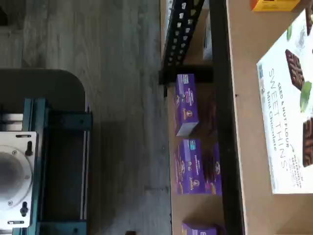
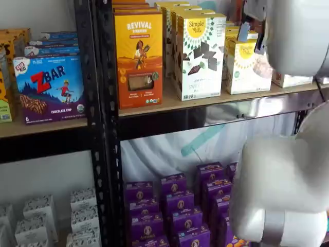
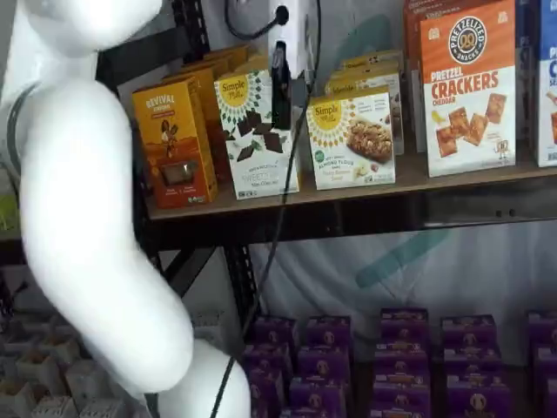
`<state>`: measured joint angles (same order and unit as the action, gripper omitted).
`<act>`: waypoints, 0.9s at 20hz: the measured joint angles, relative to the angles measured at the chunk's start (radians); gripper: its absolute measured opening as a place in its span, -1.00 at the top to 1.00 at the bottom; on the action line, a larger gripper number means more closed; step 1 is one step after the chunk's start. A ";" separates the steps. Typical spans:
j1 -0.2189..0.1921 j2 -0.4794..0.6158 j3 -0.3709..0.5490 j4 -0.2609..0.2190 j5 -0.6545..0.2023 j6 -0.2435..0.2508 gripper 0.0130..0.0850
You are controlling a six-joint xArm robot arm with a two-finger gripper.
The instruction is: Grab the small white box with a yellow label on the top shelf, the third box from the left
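Shelf views: seeing the small white box (image 3: pixel 352 139) (image 2: pixel 245 67) standing upright on the top shelf (image 3: pixel 392 209) (image 2: pixel 205 116), between the taller chocolate-squares box (image 3: pixel 254 131) and the orange crackers box (image 3: pixel 467 87). Seeing the pincer (image 3: pixel 283 113) hanging before the taller box's right edge, just left of the small white box. Judging its black fingers as standing spread wide, gripping nothing.
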<state>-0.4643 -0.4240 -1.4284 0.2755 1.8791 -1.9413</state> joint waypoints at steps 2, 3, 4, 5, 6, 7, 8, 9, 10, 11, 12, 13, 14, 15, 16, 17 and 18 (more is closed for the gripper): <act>0.014 0.000 -0.003 -0.020 0.008 0.007 -1.00; 0.015 -0.002 -0.002 -0.019 0.010 0.009 -1.00; 0.016 -0.004 -0.001 -0.016 0.013 0.010 -1.00; 0.016 -0.006 0.000 -0.014 0.014 0.012 -1.00; 0.015 -0.007 0.002 -0.010 0.014 0.012 -1.00; 0.012 -0.010 0.005 -0.004 0.011 0.012 -1.00; 0.008 -0.014 0.010 0.005 0.005 0.012 -1.00; 0.003 -0.020 0.018 0.017 -0.006 0.010 -1.00; -0.003 -0.025 0.024 0.031 -0.018 0.008 -1.00; -0.010 -0.031 0.033 0.046 -0.034 0.006 -1.00; -0.018 -0.037 0.041 0.063 -0.053 0.004 -1.00; -0.023 -0.041 0.048 0.076 -0.069 0.002 -1.00; -0.030 -0.044 0.053 0.092 -0.087 -0.001 -1.00; -0.035 -0.043 0.055 0.104 -0.101 -0.003 -1.00; -0.037 -0.043 0.056 0.111 -0.113 -0.004 -1.00; -0.039 -0.043 0.059 0.116 -0.128 -0.006 -1.00; -0.039 -0.043 0.063 0.120 -0.146 -0.007 -1.00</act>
<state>-0.5030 -0.4669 -1.3651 0.3956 1.7328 -1.9486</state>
